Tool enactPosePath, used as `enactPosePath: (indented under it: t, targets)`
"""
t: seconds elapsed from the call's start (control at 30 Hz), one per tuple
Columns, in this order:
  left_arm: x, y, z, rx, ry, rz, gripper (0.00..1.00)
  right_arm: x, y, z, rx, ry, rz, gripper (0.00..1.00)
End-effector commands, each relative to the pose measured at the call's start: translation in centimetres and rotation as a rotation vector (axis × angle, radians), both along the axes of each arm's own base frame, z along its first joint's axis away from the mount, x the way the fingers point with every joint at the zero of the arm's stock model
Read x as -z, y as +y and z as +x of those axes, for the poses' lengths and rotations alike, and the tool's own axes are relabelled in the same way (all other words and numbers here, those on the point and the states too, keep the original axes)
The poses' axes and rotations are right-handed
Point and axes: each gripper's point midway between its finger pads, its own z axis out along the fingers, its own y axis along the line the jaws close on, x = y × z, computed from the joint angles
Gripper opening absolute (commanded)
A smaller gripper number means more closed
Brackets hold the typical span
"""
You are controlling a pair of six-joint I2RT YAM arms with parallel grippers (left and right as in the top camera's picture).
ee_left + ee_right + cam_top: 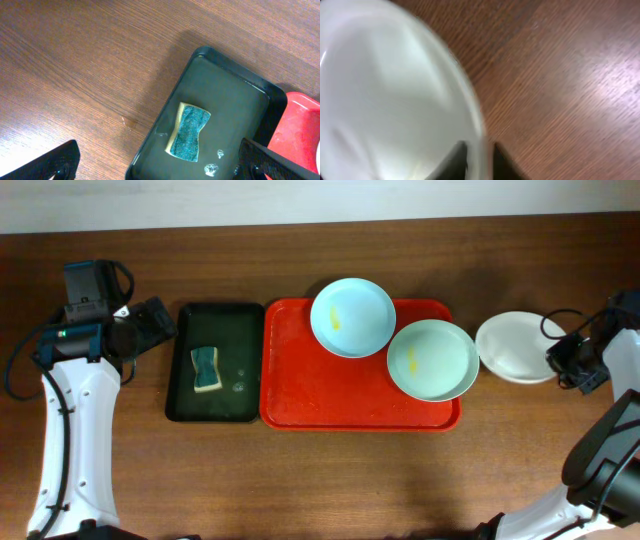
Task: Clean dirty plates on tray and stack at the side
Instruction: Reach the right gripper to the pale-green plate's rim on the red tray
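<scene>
no readable text, no labels, no numbers anywhere

The right wrist view is all smear: the white plate [385, 90] runs off three edges, and the right gripper [479, 161] is two fingers [454, 162] astride its rim, cropped below (pinching or only bracketing it, I can't say). In the left wrist view the left gripper [159, 152] shows just finger ends at the bottom corners, the red tray [300, 125] is sliced by the right edge, and the dark tray [230, 95] loses its lower end. The yellow marks [336, 320] on the blue plate [365, 305] and mint plate [445, 350] are too small to identify.
</scene>
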Motion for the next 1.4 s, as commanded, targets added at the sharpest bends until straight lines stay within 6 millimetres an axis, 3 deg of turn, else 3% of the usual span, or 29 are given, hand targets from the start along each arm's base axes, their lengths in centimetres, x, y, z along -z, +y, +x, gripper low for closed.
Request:
enactPosePath:
  t: [0.0, 0.23, 0.33, 0.43, 0.5, 0.6, 0.77, 0.87, 1.03, 1.07, 1.13, 1.23, 1.37]
  targets:
    - [-0.8, 0.3, 0.2, -0.019, -0.023, 0.003, 0.99, -0.1, 0.3, 0.0, -0.027, 0.009, -0.021, 0.37]
    - [-0.8, 0.3, 0.2, -0.019, -0.023, 0.003, 0.99, -0.1, 1.1, 0.4, -0.088, -0.008, 0.010, 0.42]
    - [-0.8, 0.3, 0.2, -0.019, -0.023, 0.003, 0.99, -0.4, 2.7, 1.5, -0.134, -0.073, 0.093, 0.42]
    - [-0.8, 0.3, 0.2, -0.019, -0.023, 0.003, 0.99, -1.2, 6.3, 3.6, -0.334, -0.186, 0.200, 0.46]
    - [-0.8, 0.3, 0.2, -0.019, -0.023, 0.003, 0.99, -1.5, 8.0, 4.2, -0.418, -0.209, 0.222, 0.54]
    - [-0.8, 0.3, 0.2, -0.019, -0.023, 0.003, 0.99, -1.5, 11.2, 5.1, -0.580, -0.211, 0.212, 0.56]
    - [-0.8, 0.3, 0.2, -0.019, -0.023, 0.003, 0.99, -1.4, 17.0, 7.1, -0.831, -0.203, 0.113, 0.65]
    - [-0.8, 0.3, 0.2, -0.019, -0.023, 0.003, 0.99, -1.3, 18.8, 8.1, -0.895, -0.186, 0.023, 0.68]
    - [-0.8, 0.3, 0.2, -0.019, -0.023, 0.003, 0.99, -2.2, 24.4, 10.5, -1.035, -0.267, -0.074, 0.68]
    - [-0.8, 0.3, 0.2, -0.019, -0.023, 0.003, 0.99, -2.5, 25.4, 11.0, -1.057, -0.294, -0.085, 0.72]
    - [-0.8, 0.3, 0.2, -0.019, -0.023, 0.003, 0.99, -3.1, 27.0, 11.9, -1.088, -0.343, -0.103, 0.76]
    - [-0.8, 0.3, 0.2, -0.019, -0.023, 0.003, 0.99, -3.7, 28.9, 12.4, -1.117, -0.388, -0.107, 0.99]
    - [-0.8, 0.3, 0.2, -0.019, -0.023, 0.003, 0.99, -4.0, 30.2, 12.6, -1.142, -0.413, -0.113, 0.99]
